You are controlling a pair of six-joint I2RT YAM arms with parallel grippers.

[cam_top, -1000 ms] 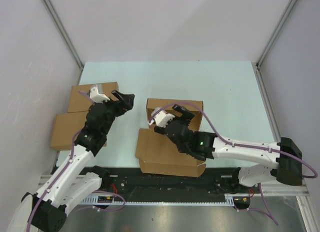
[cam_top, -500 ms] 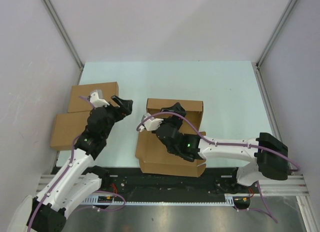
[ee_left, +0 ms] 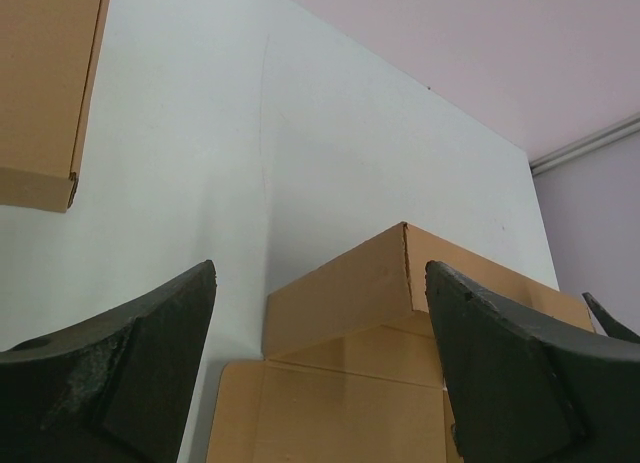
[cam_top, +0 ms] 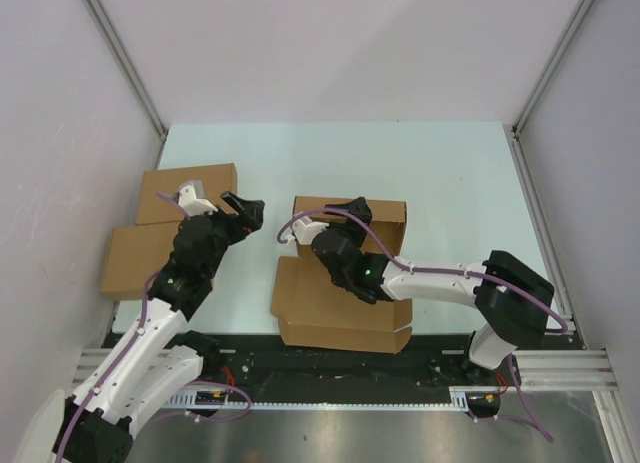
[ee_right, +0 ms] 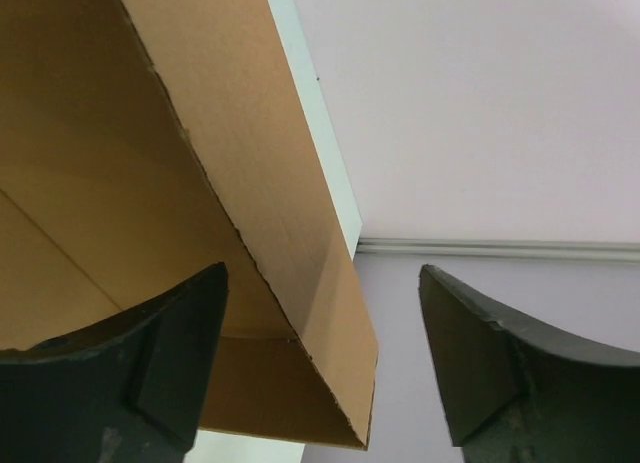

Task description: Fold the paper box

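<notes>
The paper box (cam_top: 335,305) lies mid-table, its tray walls raised at the back and its flat lid panel toward the near edge. My right gripper (cam_top: 352,210) hangs over the tray's back wall, open. In the right wrist view a raised wall (ee_right: 270,183) runs between the jaws, nearer the left finger (ee_right: 160,353), with a clear gap to the right one. My left gripper (cam_top: 247,207) hovers open just left of the box and touches nothing. Its wrist view looks between the fingers (ee_left: 120,363) at the box's corner (ee_left: 350,283).
Two finished flat brown boxes (cam_top: 185,189) (cam_top: 135,259) lie overlapping at the table's left edge; one shows in the left wrist view (ee_left: 45,83). Walls enclose the pale green table (cam_top: 450,173) on three sides. The arm bases line the near edge.
My right arm has lowered and turned its gripper, keeping it near the back wall. The left gripper has barely shifted.
</notes>
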